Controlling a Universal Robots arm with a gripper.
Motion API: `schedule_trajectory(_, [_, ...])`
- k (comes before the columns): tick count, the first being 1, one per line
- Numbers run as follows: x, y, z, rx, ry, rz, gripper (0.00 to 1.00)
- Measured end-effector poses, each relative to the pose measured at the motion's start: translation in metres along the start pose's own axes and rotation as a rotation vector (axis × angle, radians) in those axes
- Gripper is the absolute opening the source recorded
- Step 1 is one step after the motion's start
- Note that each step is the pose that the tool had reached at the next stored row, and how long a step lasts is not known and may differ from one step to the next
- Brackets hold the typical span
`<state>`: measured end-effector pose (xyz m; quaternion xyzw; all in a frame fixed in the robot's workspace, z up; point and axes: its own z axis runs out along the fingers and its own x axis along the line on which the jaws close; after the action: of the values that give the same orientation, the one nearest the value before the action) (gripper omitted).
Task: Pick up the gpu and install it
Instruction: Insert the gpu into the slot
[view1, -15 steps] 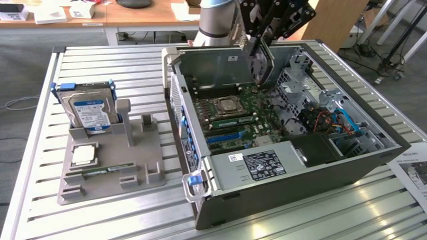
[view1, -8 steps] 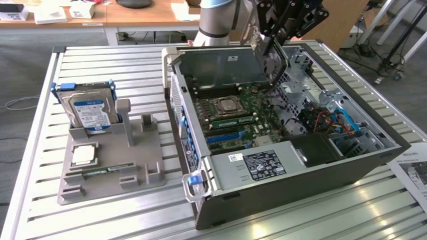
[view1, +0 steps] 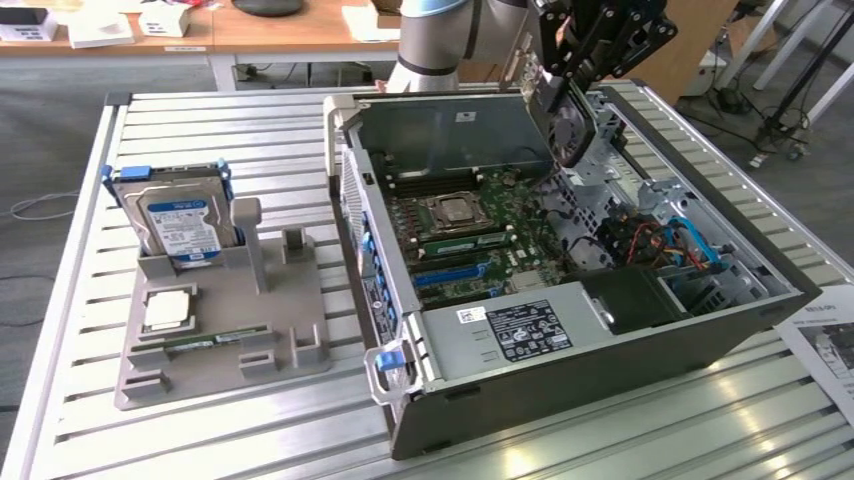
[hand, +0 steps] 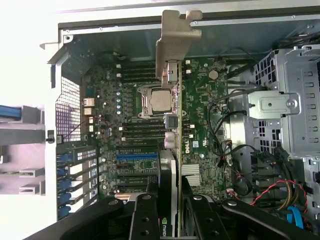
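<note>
- gpu (view1: 567, 125): thin flat dark card, black face with a round fan outline, hanging on edge under the claw (view1: 583, 75) at the far end of the open case.
- wrist view shows the gpu (hand: 172, 125) edge-on: narrow green board edge, black shroud near the claw, and a bent silvery metal bracket at the end farthest from the claw.
- claw (hand: 172, 220): black, bolted plates, clenched on the gpu's black end, one finger on each face.
- card is over the motherboard, not seated in a slot. cannot tell if its lower end touches anything inside.
- motherboard (view1: 494, 235): dark green, crowded with small parts. square metal-capped cpu (hand: 160, 100) in a steel frame, with rows of black slots beside it and one blue slot (hand: 137, 156).
- computer case (view1: 747, 300): dark grey sheet-metal box lying on its side, lid off, with perforated steel drive cages and loose red, black and blue cables on the exterior view's right.
- power supply (view1: 527, 330): grey metal block with a black label, at the near end of the case.
- grey arm (view1: 434, 40): smooth round tube behind the case.
- holder (view1: 227, 340): matte grey plastic tray with upright posts, well apart from the case on the exterior view's left.
- hard drive (view1: 180, 225): boxy silver, blue-white label, standing in the holder.
- table (view1: 200, 440): ribbed aluminium slats, shiny.
</note>
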<state>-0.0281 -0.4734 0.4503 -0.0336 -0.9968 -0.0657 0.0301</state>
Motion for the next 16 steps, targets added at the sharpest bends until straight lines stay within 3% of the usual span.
schedule_trajectory(12, [0.0, 0.0001, 0.0001, 0.0002, 0.0005, -0.003, 0.27])
schedule_trajectory(16, [0.0, 0.0001, 0.0002, 0.0025, 0.0052, -0.04, 0.27])
